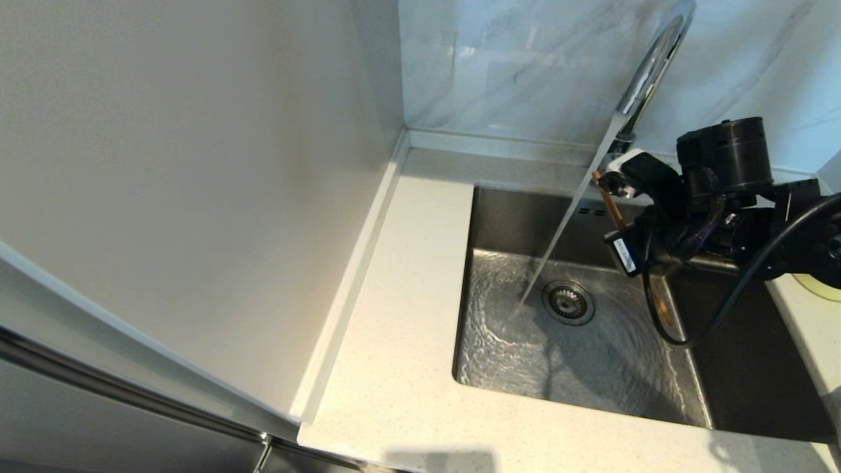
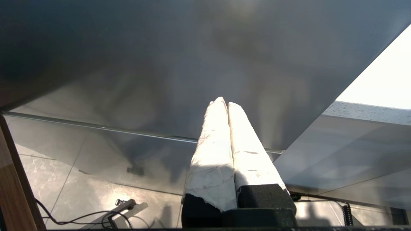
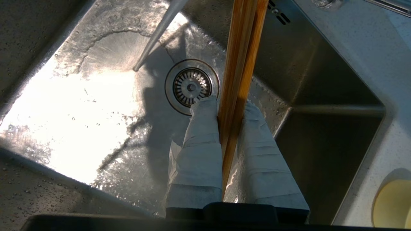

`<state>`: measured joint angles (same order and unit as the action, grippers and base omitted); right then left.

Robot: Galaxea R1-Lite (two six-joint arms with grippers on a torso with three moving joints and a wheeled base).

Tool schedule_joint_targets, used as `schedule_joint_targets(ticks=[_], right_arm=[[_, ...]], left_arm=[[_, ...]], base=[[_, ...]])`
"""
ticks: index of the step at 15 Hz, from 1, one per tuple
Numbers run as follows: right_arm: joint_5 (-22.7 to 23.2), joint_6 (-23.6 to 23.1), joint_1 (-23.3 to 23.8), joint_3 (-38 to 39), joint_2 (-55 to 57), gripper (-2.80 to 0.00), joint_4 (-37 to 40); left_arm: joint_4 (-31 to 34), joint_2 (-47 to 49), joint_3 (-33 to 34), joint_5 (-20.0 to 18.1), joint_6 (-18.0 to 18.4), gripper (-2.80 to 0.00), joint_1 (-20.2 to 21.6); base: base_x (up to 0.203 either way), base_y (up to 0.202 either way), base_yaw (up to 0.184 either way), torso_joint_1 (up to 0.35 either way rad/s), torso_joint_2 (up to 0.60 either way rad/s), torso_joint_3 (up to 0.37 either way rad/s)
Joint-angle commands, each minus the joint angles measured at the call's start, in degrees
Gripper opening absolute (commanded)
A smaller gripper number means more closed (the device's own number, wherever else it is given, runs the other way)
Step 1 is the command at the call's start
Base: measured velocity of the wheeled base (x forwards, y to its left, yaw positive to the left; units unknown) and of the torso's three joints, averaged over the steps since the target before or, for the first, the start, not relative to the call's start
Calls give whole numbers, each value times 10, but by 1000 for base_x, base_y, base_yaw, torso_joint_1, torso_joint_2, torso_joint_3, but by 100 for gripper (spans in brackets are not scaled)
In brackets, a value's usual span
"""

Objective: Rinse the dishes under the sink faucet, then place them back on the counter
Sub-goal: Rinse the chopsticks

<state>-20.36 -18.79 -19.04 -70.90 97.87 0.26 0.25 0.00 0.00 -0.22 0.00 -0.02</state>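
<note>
Two wooden chopsticks (image 3: 239,73) are sitting clamped between the right gripper (image 3: 229,106)'s fingers at the head view's upper right, beside the faucet (image 1: 647,66)'s stream; they need shifting into the water. Left gripper (image 2: 226,104), fingers pressed together, is idling.

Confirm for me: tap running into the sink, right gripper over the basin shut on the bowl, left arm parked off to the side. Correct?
Not the bowl. The right wrist view shows the right gripper shut on the chopsticks; the bowl sits on the counter. The rest holds: the faucet runs into the sink, and the left gripper is parked.
</note>
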Motion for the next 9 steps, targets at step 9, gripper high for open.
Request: schedule_joint_targets(ticks=[9], right_arm=[[-5,-1,-4,-21,28,-280,0]], left_arm=[[0,0,0,0,0,-280,0]], base=[[0,0,0,0,0,0]])
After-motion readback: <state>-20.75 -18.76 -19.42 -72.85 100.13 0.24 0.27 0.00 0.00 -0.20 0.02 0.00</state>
